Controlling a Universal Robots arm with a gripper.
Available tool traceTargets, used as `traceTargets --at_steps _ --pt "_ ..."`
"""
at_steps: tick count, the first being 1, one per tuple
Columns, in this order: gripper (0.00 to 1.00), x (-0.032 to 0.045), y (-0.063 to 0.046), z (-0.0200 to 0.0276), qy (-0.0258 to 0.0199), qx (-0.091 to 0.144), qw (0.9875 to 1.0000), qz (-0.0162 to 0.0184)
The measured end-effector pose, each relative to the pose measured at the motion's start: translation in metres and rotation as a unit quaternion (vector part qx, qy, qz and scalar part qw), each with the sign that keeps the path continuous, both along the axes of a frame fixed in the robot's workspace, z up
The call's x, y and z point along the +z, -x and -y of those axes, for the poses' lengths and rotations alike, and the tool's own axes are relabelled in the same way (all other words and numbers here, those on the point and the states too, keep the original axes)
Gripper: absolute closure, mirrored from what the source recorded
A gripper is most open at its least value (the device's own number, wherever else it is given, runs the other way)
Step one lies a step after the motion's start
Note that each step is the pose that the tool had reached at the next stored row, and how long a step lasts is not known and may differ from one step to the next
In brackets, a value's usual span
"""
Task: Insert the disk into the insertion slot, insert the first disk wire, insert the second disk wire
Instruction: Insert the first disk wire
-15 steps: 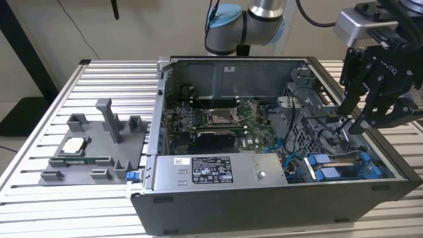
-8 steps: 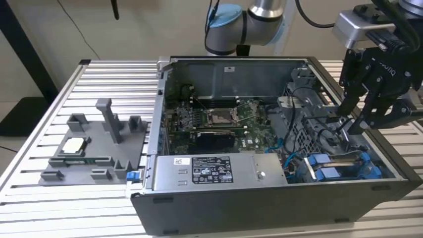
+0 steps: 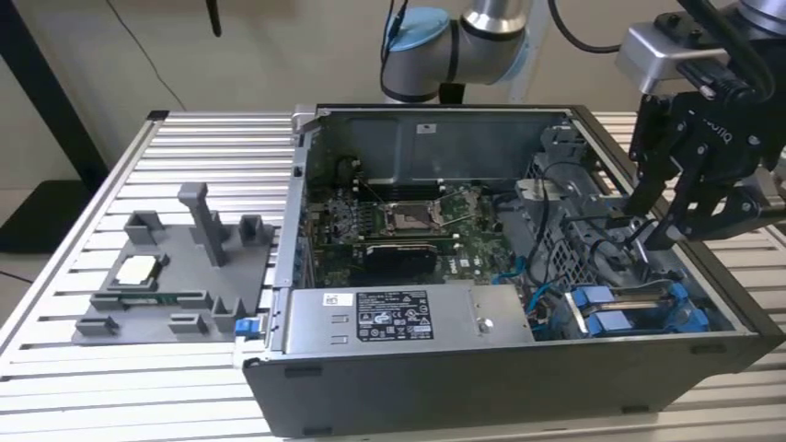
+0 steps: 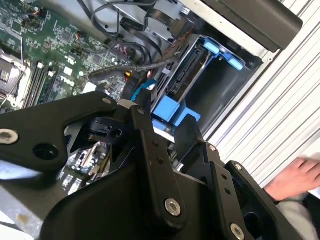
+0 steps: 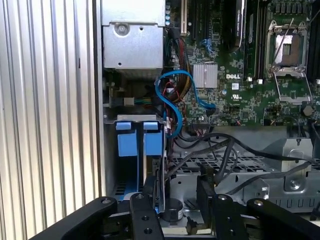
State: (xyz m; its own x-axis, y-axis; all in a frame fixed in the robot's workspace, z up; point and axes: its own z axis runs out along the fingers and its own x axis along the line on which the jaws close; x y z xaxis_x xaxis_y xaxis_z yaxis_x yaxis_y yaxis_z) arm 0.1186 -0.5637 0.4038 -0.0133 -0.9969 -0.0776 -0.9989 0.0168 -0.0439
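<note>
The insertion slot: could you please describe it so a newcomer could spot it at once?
Find the open computer case on the slatted table. In the exterior view, follow its near edge past the grey power-supply box with the white sticker to the corner on the exterior view's right. The insertion slot is the grey metal bay there, marked by bright blue tabs.

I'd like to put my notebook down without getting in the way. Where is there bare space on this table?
The ribbed table lies bare between the grey parts tray and the far edge, and along the near edge before that tray. Inside the computer case, cables crowd round the pincer.
</note>
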Motion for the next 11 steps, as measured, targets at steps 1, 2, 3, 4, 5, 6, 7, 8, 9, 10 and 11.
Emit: traceTargets --at_steps 1,2,3,4,5,6,7,8,9,10,11 --pt "0.54 -0.0002 0.0 0.0 -0.0001 0.0 1.0 0.0001" --pt "0.54 -0.0005 0.0 0.0 -0.0001 0.0 1.0 0.0001" --pt "0.54 -0.0007 0.0 -0.0001 -0.0002 0.0 1.0 0.0002" --pt "0.54 -0.0008 0.0 0.0 -0.0002 0.0 1.0 0.0003" --pt "0.54 -0.0011 0.0 -0.0001 -0.0002 0.0 1.0 0.0003" --pt "0.54 -0.0012 0.0 0.0 -0.0002 0.0 1.0 0.0004" --pt "0.54 -0.0031 0.0 -0.0001 -0.0002 0.0 1.0 0.0004" --pt "0.54 -0.0037 0.0 0.0 -0.0002 0.0 1.0 0.0004" --pt "0.54 -0.0037 0.0 -0.0001 -0.0002 0.0 1.0 0.0004" --pt "0.54 -0.0037 0.0 -0.0001 -0.0002 0.0 1.0 0.0004" --pt "0.54 -0.0037 0.0 -0.0001 -0.0002 0.0 1.0 0.0004"
